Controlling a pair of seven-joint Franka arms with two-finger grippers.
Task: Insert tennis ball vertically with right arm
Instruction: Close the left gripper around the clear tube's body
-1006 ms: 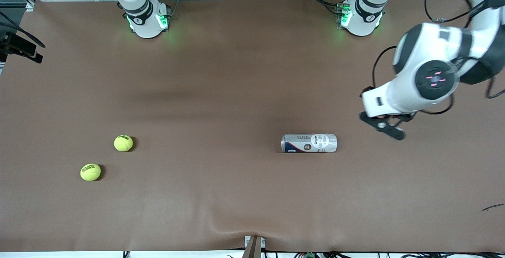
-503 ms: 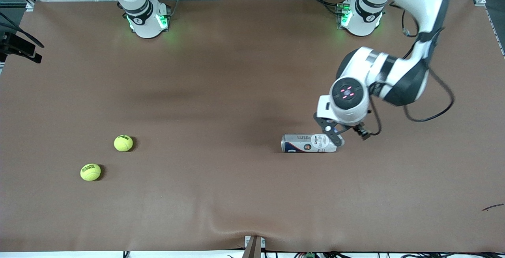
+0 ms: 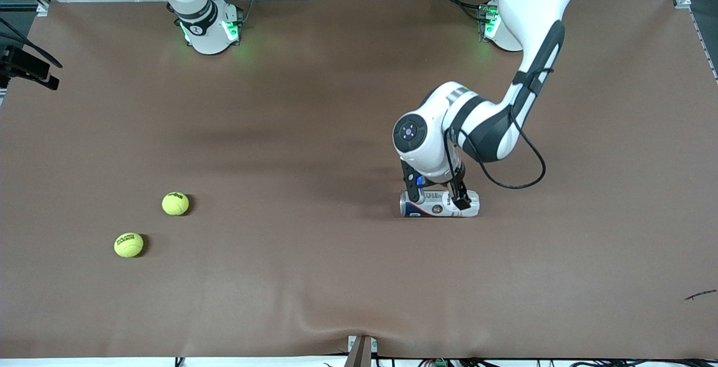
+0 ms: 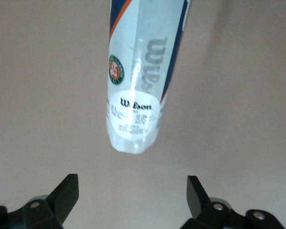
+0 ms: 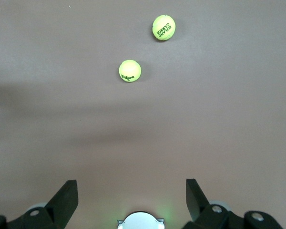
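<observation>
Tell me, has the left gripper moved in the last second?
Yes. The left gripper, open, has swung from the table's left-arm end toward the middle and is now over the tennis ball can, which has stayed put.

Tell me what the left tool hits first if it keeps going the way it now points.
Most likely the tennis ball can lying on its side on the table. The left tool, open, is over it and points down at it; how much gap remains is unclear.
</observation>
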